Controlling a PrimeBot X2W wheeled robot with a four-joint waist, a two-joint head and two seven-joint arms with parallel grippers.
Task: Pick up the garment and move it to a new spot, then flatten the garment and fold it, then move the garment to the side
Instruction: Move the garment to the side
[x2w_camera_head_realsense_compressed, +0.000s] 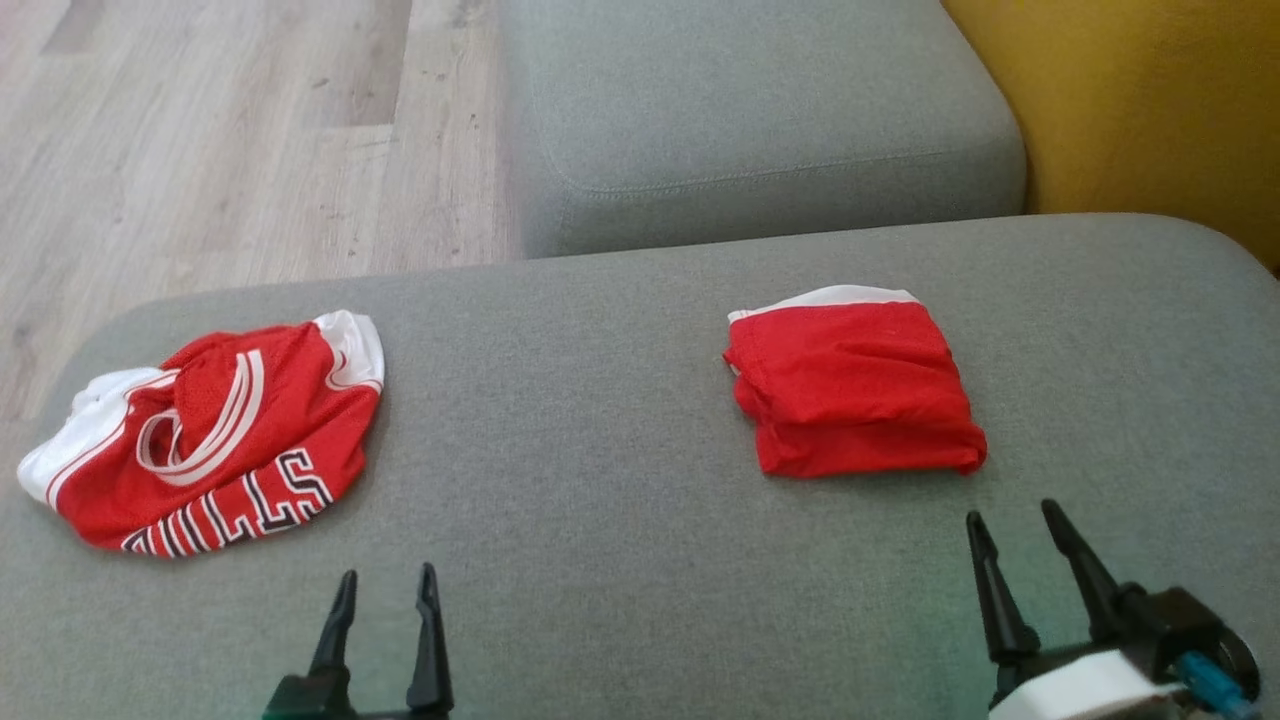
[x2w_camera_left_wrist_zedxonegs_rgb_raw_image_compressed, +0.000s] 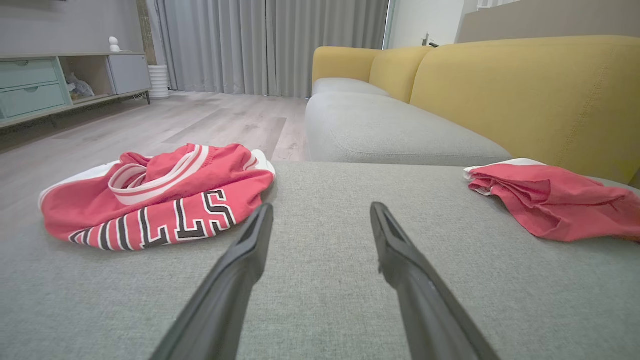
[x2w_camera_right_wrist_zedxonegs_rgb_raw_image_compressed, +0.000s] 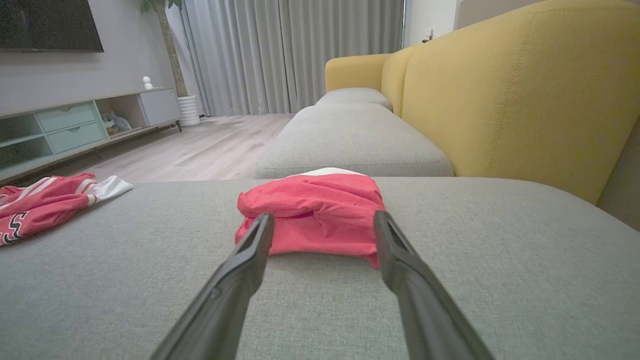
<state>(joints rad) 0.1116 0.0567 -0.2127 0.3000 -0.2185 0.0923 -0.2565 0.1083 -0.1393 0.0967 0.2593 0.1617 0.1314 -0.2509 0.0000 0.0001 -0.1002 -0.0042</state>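
A crumpled red and white jersey with black-and-white lettering (x2w_camera_head_realsense_compressed: 205, 430) (x2w_camera_left_wrist_zedxonegs_rgb_raw_image_compressed: 155, 200) (x2w_camera_right_wrist_zedxonegs_rgb_raw_image_compressed: 45, 202) lies in a heap at the left of the grey sofa cushion (x2w_camera_head_realsense_compressed: 600, 420). At the right rests a folded red garment with a white edge (x2w_camera_head_realsense_compressed: 850, 385) (x2w_camera_left_wrist_zedxonegs_rgb_raw_image_compressed: 555, 200) (x2w_camera_right_wrist_zedxonegs_rgb_raw_image_compressed: 315, 217). My left gripper (x2w_camera_head_realsense_compressed: 385, 580) (x2w_camera_left_wrist_zedxonegs_rgb_raw_image_compressed: 320, 210) stands open near the front edge, to the right of the jersey, touching nothing. Just in front of the folded garment, my right gripper (x2w_camera_head_realsense_compressed: 1015, 520) (x2w_camera_right_wrist_zedxonegs_rgb_raw_image_compressed: 322, 217) is open too, its fingers apart from the cloth.
A second grey cushion (x2w_camera_head_realsense_compressed: 740, 120) lies beyond, with the yellow sofa back (x2w_camera_head_realsense_compressed: 1150, 100) on the right. Wooden floor (x2w_camera_head_realsense_compressed: 200, 140) runs along the left. A low cabinet (x2w_camera_left_wrist_zedxonegs_rgb_raw_image_compressed: 60, 80) and curtains (x2w_camera_left_wrist_zedxonegs_rgb_raw_image_compressed: 270, 45) stand across the room.
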